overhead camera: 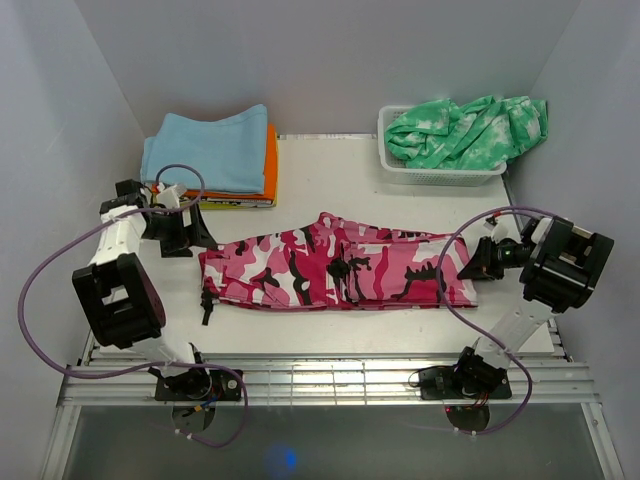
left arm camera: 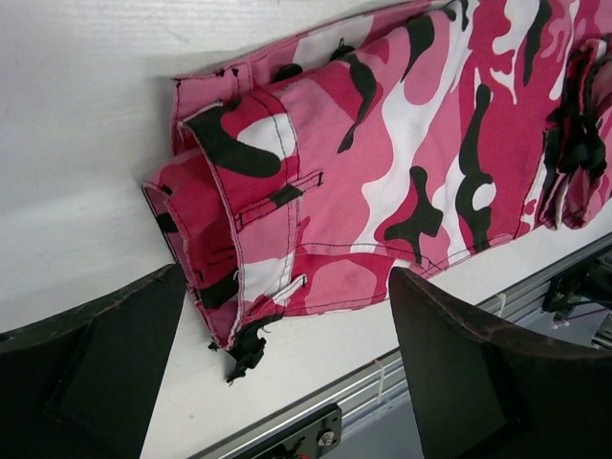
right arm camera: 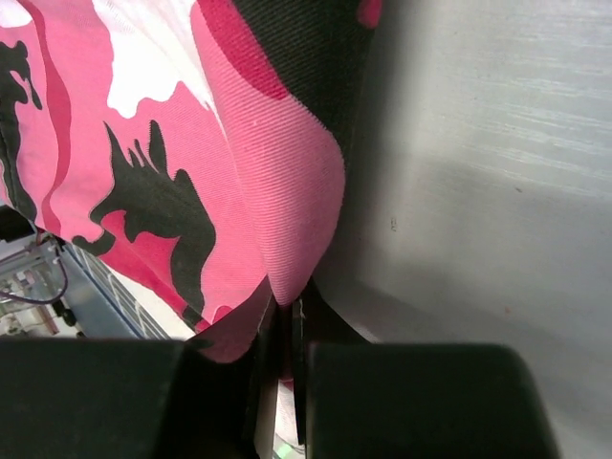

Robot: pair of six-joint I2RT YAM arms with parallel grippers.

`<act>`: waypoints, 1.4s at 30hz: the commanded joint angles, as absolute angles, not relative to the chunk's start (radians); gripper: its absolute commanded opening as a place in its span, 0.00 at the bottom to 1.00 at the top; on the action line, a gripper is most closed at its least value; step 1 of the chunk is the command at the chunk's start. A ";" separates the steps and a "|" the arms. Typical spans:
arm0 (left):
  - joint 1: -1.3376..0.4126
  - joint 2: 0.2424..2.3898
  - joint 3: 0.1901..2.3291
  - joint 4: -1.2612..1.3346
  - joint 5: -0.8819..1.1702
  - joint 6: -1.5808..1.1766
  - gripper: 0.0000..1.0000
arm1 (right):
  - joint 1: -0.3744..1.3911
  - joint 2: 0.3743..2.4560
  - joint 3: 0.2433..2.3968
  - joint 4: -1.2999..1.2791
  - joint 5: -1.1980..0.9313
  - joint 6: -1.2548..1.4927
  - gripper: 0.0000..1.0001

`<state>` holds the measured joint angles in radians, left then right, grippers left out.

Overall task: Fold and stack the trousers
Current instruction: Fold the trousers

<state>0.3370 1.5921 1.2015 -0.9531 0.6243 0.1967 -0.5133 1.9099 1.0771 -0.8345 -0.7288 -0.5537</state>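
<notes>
The trousers [overhead camera: 340,272] lie across the middle of the worktop [overhead camera: 330,185], apparently already halved lengthwise, with the waistband end at left and the folded leg end at right. A folded stack [overhead camera: 215,160] sits far left. A basket [overhead camera: 440,174] with a green garment [overhead camera: 470,130] sits far right. Both are apart from the trousers.

At the folded leg end the right gripper [overhead camera: 480,262] is clamped fully down on a thin fold of fabric. How many layers are caught can't be told from the right wrist view; possibly only the top ones. The left gripper [overhead camera: 192,232] is spread wide with nothing held, moving in toward the waistband corner.

The step in hand is judged to be the cross-fold, with the folded leg end carried over toward the waist. Notes for doing it well:
- The pinch should be checked for all layers before lifting. If only the top leg is held, the lower one will be left behind and the fold skewed.
- The folded leg end should be raised just enough for clearance, then swept left in a low arc parallel to the long edge, so the edges line up.
- The waist end should be pinned by the left gripper. The fabric looks like heavy twill and would likely be dragged across the smooth top otherwise.
- The black strap [left arm camera: 246,352] at the waist should be tucked inside the fold, or the bundle will sit lumpy on the stack.
- The folded leg end should be released only once the fabric is laid flat.
</notes>
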 commanded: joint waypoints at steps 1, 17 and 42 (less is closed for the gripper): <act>0.331 1.597 1.183 -0.997 0.620 0.263 0.98 | -0.534 1.819 1.135 -0.872 -0.719 -0.586 0.08; 0.319 1.648 1.031 -0.911 0.787 0.279 0.71 | -0.430 1.669 1.325 -1.100 -1.014 -0.529 0.08; 0.227 1.712 0.920 -0.759 0.787 0.160 0.11 | 0.285 1.689 1.407 -0.549 -0.893 0.021 0.08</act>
